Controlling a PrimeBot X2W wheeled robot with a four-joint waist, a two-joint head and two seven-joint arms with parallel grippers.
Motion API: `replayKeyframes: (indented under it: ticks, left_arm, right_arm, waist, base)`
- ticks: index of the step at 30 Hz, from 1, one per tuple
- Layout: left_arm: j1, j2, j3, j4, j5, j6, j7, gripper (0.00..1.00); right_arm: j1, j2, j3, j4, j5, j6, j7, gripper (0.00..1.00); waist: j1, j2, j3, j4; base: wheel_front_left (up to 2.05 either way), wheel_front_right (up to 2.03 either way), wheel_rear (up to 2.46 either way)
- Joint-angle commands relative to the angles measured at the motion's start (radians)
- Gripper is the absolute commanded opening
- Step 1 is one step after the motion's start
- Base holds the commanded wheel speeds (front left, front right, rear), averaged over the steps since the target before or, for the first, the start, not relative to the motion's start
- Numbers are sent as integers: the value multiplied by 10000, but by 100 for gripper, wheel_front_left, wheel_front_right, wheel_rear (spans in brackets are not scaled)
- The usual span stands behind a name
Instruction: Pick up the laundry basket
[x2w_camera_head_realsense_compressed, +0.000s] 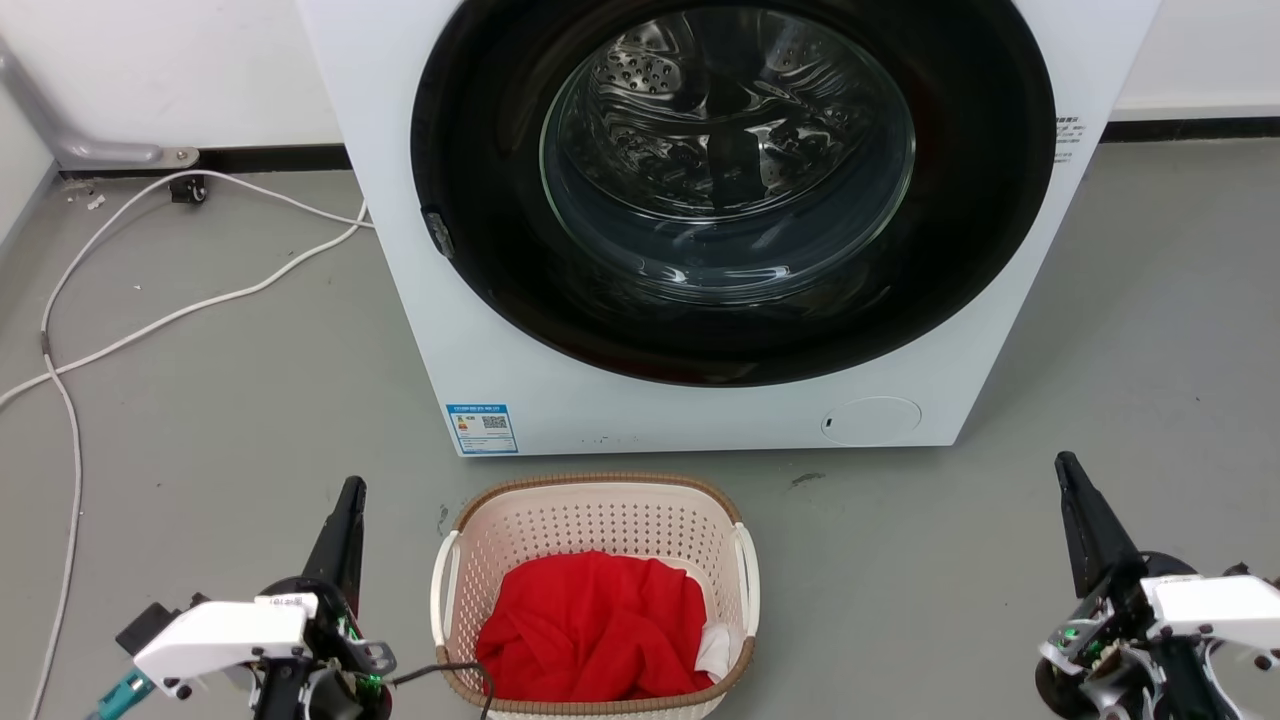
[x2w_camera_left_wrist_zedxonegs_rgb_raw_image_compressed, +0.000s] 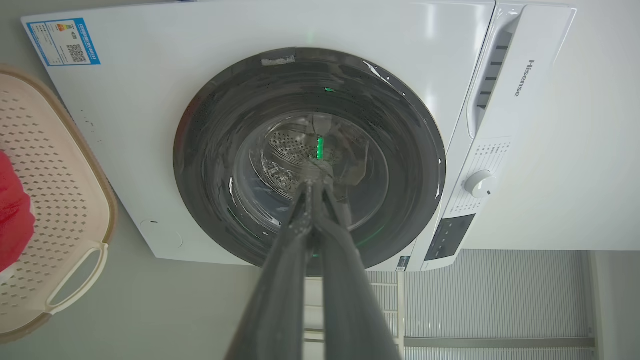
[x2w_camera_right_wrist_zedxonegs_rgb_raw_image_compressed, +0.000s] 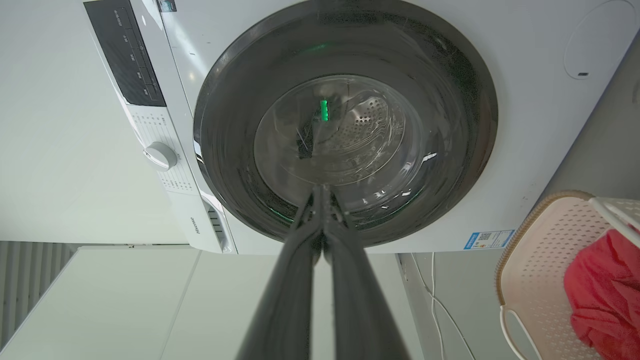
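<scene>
The laundry basket (x2w_camera_head_realsense_compressed: 596, 520) stands on the grey floor just in front of the washer, cream-white and perforated with a brown rim and a white handle on each side. A red cloth (x2w_camera_head_realsense_compressed: 595, 625) lies inside it. My left gripper (x2w_camera_head_realsense_compressed: 352, 492) is shut, raised at the basket's left and apart from it. My right gripper (x2w_camera_head_realsense_compressed: 1064, 465) is shut too, well off to the basket's right. In the left wrist view the basket (x2w_camera_left_wrist_zedxonegs_rgb_raw_image_compressed: 60, 200) sits at the left edge beyond the shut left gripper (x2w_camera_left_wrist_zedxonegs_rgb_raw_image_compressed: 312, 182). The basket (x2w_camera_right_wrist_zedxonegs_rgb_raw_image_compressed: 545, 250) lies lower right of the right gripper (x2w_camera_right_wrist_zedxonegs_rgb_raw_image_compressed: 320, 189) in the right wrist view.
A white front-loading washer (x2w_camera_head_realsense_compressed: 500, 330) with a dark round door (x2w_camera_head_realsense_compressed: 730, 180) fills the space behind the basket. White cables (x2w_camera_head_realsense_compressed: 180, 310) trail across the floor at the left. A black cable (x2w_camera_head_realsense_compressed: 450, 670) runs by the basket's near left corner.
</scene>
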Motion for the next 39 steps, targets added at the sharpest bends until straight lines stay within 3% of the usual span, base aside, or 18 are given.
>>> replayKeyframes:
  ticks: [1, 12, 39]
  left_arm:
    - [2, -2, -2, 12, 0, 2, -3, 100]
    - [221, -30, -47, -111, 675, 1, -451, 100]
    - [510, -8, -340, -1188, 5698, 451, -1560, 100]
  right_arm:
    - [3, 0, 1, 11, -2, 0, -3, 100]
    - [186, 10, -2, 111, -799, -2, -457, 100]
    - [587, 4, 661, -1240, -6954, -2, -1564, 100]
  waist:
    - [0, 0, 0, 0]
    - [0, 0, 15, 5]
    - [0, 0, 37, 45]
  base:
    - [0, 0, 0]
    - [0, 0, 0]
    - [0, 0, 0]
